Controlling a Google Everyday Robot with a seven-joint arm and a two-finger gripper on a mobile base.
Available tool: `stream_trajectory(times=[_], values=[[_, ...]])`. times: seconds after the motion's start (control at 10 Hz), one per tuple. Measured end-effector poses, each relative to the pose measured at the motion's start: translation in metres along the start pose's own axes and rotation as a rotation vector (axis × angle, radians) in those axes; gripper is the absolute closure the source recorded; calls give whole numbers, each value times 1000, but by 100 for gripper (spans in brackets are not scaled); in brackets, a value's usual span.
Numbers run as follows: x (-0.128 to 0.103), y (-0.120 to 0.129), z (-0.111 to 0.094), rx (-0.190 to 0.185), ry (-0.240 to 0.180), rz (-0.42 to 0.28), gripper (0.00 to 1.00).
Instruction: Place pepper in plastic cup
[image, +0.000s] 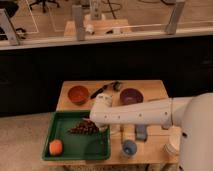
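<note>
Pepper (88, 121) has to end up in the blue plastic cup (129, 147), which stands nearest of all, at the near edge of the worktop (155, 87), just right of the green tray (75, 152). An orange fruit (56, 147) sits in the tray's near left corner.

Farther in, a dark grape cluster (80, 129) lies across the tray's middle. The end effector (101, 125) hangs down from the white arm (140, 114) at the cluster's right end, by the tray's right wall. The pepper is hard to make out. A thin reddish streak at the cluster's far right edge, right against the end effector, is probably it, with its long axis roughly left to right. I cannot tell whether the end effector is released, clenched or already grasping it.

From the end effector the cup lies to the right and nearer, just across the tray's right wall. A pale container (129, 132) and a grey-blue object (141, 132) stand just behind the cup. The cup is narrow, so the long pepper likely needs to go in tip-down.

At the far edge stand an orange bowl (77, 94) and a purple bowl (131, 95), with a dark utensil (102, 90) between them.
</note>
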Motion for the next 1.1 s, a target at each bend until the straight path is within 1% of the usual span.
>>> stream_trajectory(times=[0.2,0.5,0.8,1.1], values=[[3,-7,-5,9,-10,15,43],[3,-14,-8,11,-15,9,43],[0,-12,-2,-3,-12,-2,43],[0,-13,4,-3,-3,-13,43]])
